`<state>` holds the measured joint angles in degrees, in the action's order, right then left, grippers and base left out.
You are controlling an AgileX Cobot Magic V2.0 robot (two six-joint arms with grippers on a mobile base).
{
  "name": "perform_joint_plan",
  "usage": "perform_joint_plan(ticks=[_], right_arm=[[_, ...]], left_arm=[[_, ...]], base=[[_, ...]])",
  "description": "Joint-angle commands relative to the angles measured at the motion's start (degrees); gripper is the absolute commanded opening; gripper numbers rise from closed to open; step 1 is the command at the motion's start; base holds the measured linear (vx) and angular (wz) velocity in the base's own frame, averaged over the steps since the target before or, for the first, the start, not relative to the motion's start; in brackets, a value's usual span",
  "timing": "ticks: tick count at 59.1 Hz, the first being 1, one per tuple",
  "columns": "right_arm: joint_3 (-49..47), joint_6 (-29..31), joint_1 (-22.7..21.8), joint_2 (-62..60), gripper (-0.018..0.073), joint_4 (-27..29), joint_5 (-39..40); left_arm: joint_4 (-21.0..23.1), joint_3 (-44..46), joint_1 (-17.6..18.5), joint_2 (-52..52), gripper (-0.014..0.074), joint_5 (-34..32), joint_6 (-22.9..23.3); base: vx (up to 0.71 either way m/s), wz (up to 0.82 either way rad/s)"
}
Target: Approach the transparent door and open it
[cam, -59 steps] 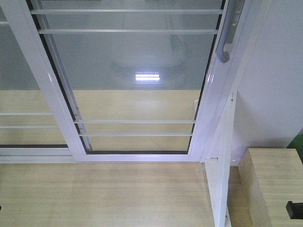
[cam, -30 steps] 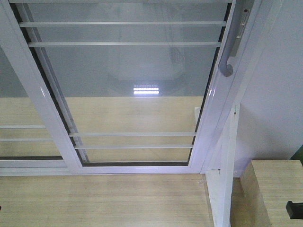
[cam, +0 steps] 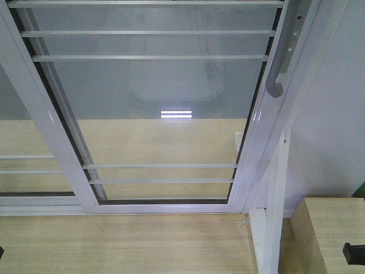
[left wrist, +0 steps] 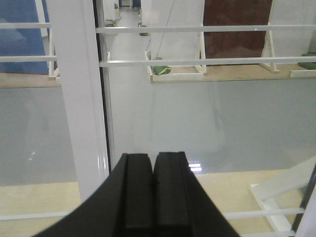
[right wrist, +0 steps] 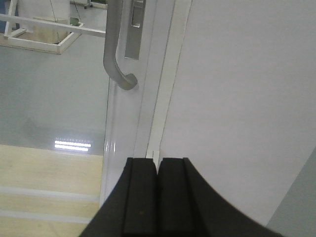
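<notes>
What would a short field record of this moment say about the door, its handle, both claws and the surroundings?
door: clear glass, white frame, thin white bars, appears closed
handle: grey, curved, on the door's right rail, untouched
left claw: shut, empty, facing the glass
right claw: shut, empty, handle ahead, no contact
surroundings: second glass panel at left, wooden floor, white wall and wooden box at right
</notes>
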<state>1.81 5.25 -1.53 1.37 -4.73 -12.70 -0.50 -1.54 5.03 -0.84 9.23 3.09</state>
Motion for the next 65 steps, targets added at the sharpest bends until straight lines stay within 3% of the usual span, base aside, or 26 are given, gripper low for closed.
perform_joint_plan(ticks=[1, 33, 44, 55, 65], right_arm=[[0.63, 0.12, -0.2, 1.29, -0.0008, -0.29, 3.8], [0.63, 0.12, -0.2, 1.29, -0.0008, -0.29, 3.84], [0.63, 2.52, -0.2, 1.29, -0.0008, -6.8, 4.42], [0.63, -0.08, -0.2, 1.29, -0.0008, -7.18, 9.25], [0.56, -0.57, -0.2, 1.29, -0.0008, -7.63, 23.74]], left_arm=[[0.5, -1.32, 0.2, -0.99, -0.0006, -3.42, 0.37], [0.5, -1.32, 0.2, -1.19, -0.0006, -3.19, 0.37], [0.5, -1.32, 0.2, -1.18, -0.0006, -3.42, 0.37], [0.11, -1.32, 0.2, -1.18, -0.0006, -9.23, 0.55], [2.32, -1.15, 0.2, -1.18, -0.0006, -20.84, 4.38]], base=[[0.0, -0.01], [0.0, 0.0], [0.0, 0.0], [0.0, 0.0], [0.0, 0.0]])
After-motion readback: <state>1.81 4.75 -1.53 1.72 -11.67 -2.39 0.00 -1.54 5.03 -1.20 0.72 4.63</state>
